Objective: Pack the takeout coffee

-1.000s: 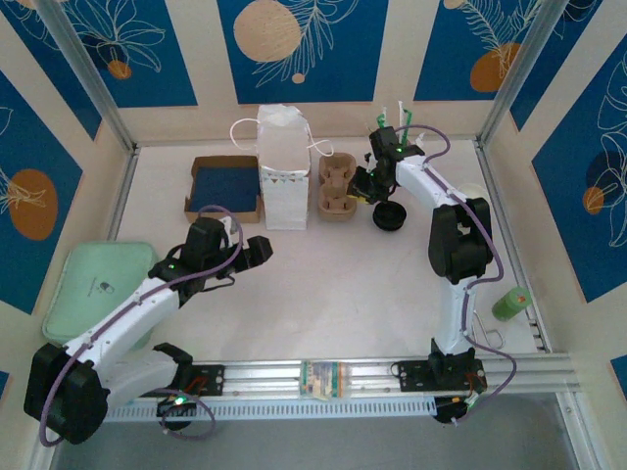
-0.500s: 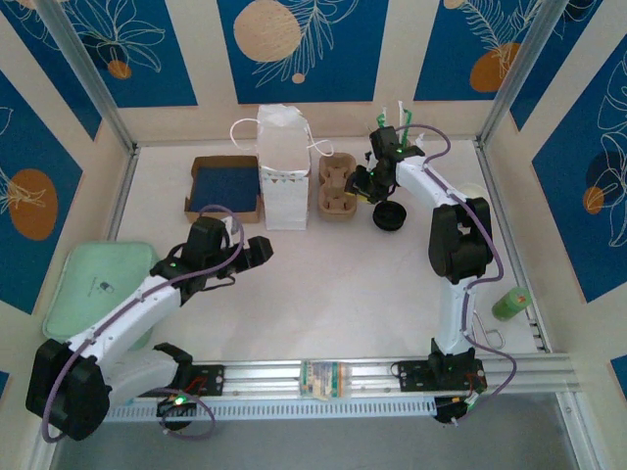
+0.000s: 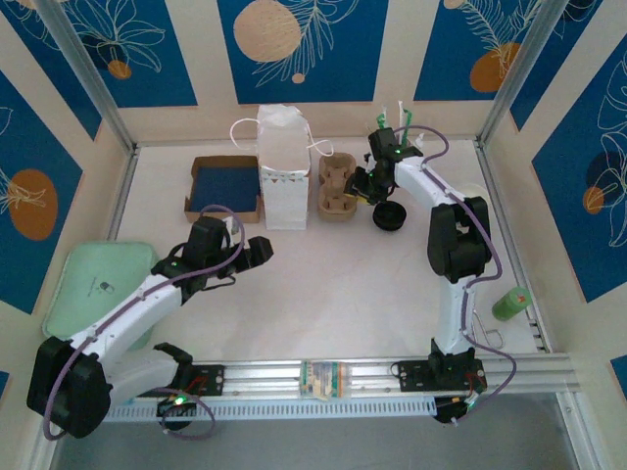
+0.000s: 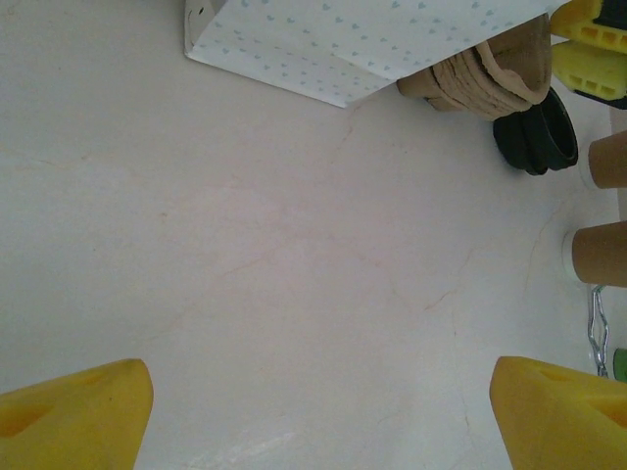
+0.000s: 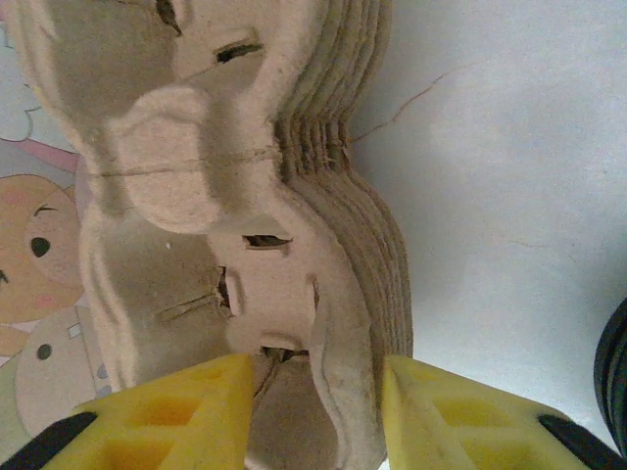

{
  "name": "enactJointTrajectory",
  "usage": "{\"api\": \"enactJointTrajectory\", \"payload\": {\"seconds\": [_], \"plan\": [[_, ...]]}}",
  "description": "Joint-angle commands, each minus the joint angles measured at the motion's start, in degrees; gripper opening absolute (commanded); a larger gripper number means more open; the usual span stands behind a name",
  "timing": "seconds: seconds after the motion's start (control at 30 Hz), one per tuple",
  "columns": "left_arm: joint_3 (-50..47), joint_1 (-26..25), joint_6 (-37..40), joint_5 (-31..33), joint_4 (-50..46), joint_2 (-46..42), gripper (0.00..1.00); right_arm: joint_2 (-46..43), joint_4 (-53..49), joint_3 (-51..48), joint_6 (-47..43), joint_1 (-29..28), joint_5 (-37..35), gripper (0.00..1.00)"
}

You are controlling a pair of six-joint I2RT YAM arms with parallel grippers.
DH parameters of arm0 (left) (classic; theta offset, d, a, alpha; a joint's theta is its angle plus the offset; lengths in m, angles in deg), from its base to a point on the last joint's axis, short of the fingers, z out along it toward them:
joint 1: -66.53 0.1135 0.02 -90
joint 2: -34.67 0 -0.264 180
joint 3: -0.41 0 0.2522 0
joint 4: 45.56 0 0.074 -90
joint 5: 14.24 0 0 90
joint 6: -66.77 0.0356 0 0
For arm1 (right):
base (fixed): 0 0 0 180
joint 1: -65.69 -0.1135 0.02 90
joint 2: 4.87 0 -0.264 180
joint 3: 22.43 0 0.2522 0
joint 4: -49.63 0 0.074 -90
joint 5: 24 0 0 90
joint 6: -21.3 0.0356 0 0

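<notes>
Straddling carrier stack (image 5: 245, 196) rim, right end effector (image 5: 313, 411) narrow, grip unclear, probably freeing one; left end effector (image 4: 318, 411) wide.

White table (image 3: 323, 284) under paper bag (image 3: 282, 181), pulp carrier stack (image 3: 336, 186), black lids (image 3: 389, 216), open cardboard box (image 3: 223, 188).

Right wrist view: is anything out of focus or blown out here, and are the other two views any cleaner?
Right wrist: the carrier stack is sharp enough to show its layers, the right tool at the bottom edge is soft, the table bright but not clipped. Left wrist: flat, pale light, left tool blurred in the corners. Top external: even light, faint shadows, no glare.
</notes>
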State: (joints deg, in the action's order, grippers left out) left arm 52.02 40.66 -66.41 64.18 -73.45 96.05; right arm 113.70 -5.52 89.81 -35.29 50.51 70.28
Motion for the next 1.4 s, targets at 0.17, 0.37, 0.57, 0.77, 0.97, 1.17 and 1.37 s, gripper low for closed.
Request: {"api": "enactJointTrajectory", "payload": {"seconds": [0.17, 0.37, 0.57, 0.77, 0.97, 1.17, 1.37], "plan": [[0.05, 0.99, -0.15, -1.50, 1.47, 1.01, 0.89, 1.15, -1.37, 1.18, -0.56, -0.61, 0.68, 0.39], [-0.04, 1.08, -0.21, -1.52, 1.44, 0.93, 0.89, 0.62, -1.83, 1.50, -0.49, -0.74, 0.02, 0.38], [0.07, 1.17, -0.17, -1.61, 1.56, 0.91, 0.89, -0.07, -2.84, 1.72, -0.72, -0.82, -1.48, 0.39], [-0.25, 1.17, -0.23, -1.70, 1.60, 0.78, 0.89, -0.87, -2.96, 1.65, -0.71, -1.17, -2.32, 0.39], [-0.25, 1.26, -0.24, -1.69, 1.38, 0.34, 0.89, -1.66, -2.88, 1.76, -0.45, -1.55, -2.36, 0.39], [-0.40, 1.31, -0.37, -1.70, 1.27, 0.14, 0.89, -2.28, -2.99, 1.89, -0.38, -1.83, -2.43, 0.38], [-0.60, 1.35, -0.42, -1.62, 1.29, -0.21, 0.89, -2.62, -3.26, 1.89, -0.45, -1.87, -2.78, 0.37]]}}
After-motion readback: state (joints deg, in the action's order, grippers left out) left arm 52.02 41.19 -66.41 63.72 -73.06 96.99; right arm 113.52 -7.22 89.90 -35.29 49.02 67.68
